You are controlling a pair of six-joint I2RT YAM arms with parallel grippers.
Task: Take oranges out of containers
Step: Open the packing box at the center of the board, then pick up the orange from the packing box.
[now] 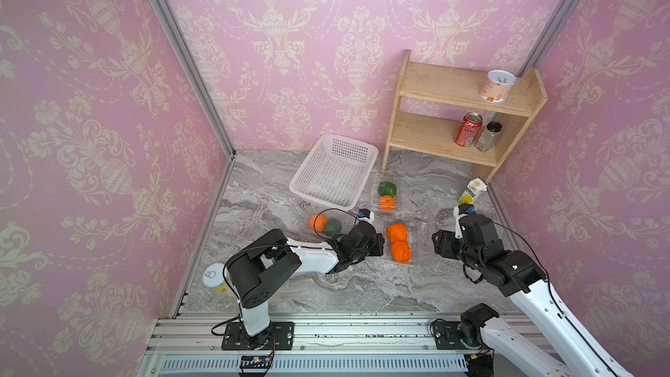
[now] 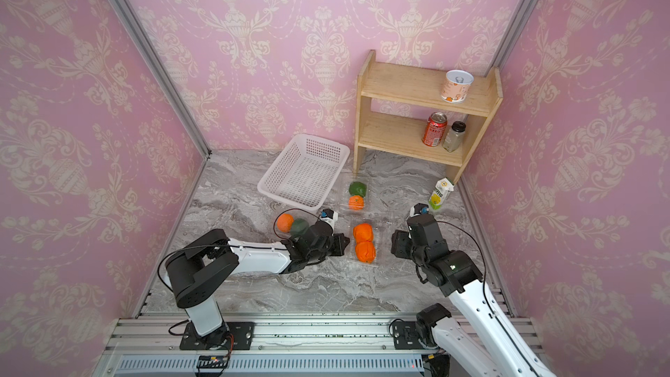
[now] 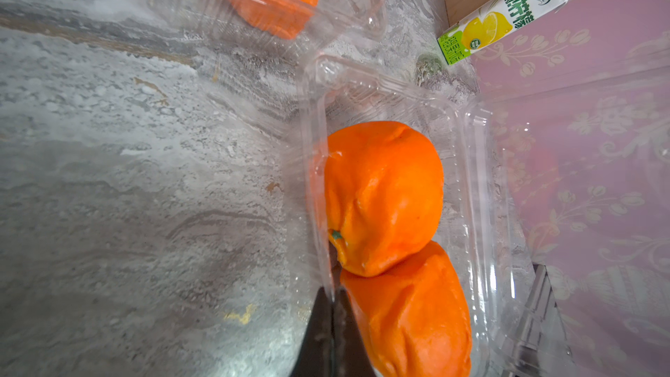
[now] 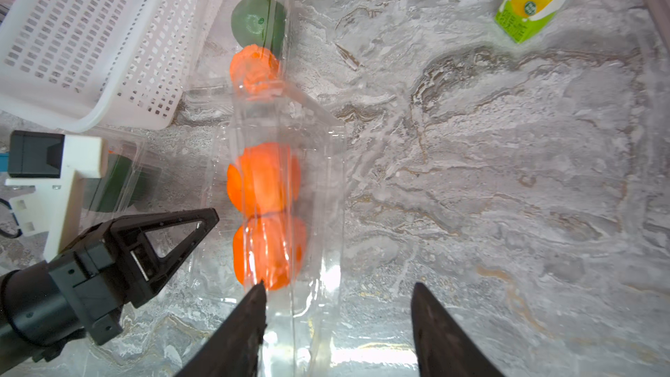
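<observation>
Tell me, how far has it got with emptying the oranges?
Nothing is out yet. The near container holds two oranges; the far container and left container hold one orange each. In hand: the left tool pinches the near container's rim, the right tool open beside it. All four remain.

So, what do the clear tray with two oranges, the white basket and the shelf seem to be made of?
The clear tray: thin, glossy transparent plastic; the oranges show through it and highlights glint. The white basket: moulded plastic, probably matte, with regular holes. The shelf: likely pale unpainted wood; grain lines show.
</observation>
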